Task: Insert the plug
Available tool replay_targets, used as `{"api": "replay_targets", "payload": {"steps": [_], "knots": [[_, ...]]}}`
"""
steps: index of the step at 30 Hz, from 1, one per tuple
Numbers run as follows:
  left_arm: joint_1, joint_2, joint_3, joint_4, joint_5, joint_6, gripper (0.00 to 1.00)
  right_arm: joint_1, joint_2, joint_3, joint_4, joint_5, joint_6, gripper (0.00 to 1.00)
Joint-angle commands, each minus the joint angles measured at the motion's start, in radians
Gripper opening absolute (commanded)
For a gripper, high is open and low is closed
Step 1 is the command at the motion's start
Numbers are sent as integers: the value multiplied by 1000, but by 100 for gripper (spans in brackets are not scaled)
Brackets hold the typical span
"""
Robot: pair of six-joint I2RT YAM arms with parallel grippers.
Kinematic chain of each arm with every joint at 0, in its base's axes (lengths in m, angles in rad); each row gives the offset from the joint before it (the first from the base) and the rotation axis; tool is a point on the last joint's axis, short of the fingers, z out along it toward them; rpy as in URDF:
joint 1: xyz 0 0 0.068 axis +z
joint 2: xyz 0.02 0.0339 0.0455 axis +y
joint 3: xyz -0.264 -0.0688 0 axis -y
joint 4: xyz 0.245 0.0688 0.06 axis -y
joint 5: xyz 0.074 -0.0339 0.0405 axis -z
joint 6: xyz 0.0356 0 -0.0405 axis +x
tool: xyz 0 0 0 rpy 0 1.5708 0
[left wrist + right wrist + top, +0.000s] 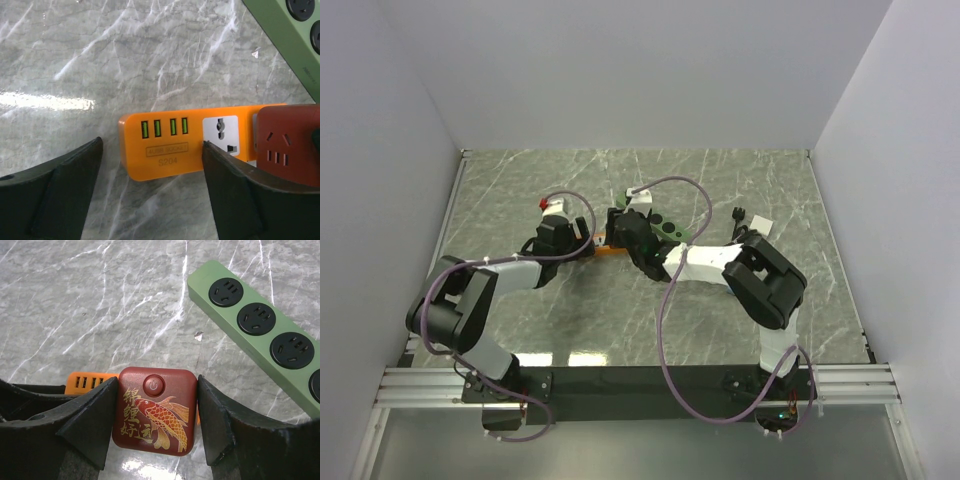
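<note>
Right pincer (156,395) gripped the red plug (155,422) over the orange power strip (165,172); left pincer (152,147) stood open astride it. Full seating was unconfirmed, judged outstanding.

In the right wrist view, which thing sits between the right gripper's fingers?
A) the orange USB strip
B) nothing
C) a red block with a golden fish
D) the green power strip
C: the right gripper is closed on the red block, which bears a fish picture.
</note>
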Motion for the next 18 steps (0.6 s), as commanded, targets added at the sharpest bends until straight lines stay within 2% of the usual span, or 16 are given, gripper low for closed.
{"api": "replay_targets", "payload": {"steps": [1, 7, 18], "knots": [[4, 23, 31, 3, 17, 18, 83, 35, 49, -61, -179, -52, 36, 0], [4, 29, 36, -5, 27, 17, 76, 48, 72, -64, -208, -18, 34, 0], [4, 41, 48, -14, 36, 21, 74, 73, 150, -47, -262, -3, 48, 0]]}}
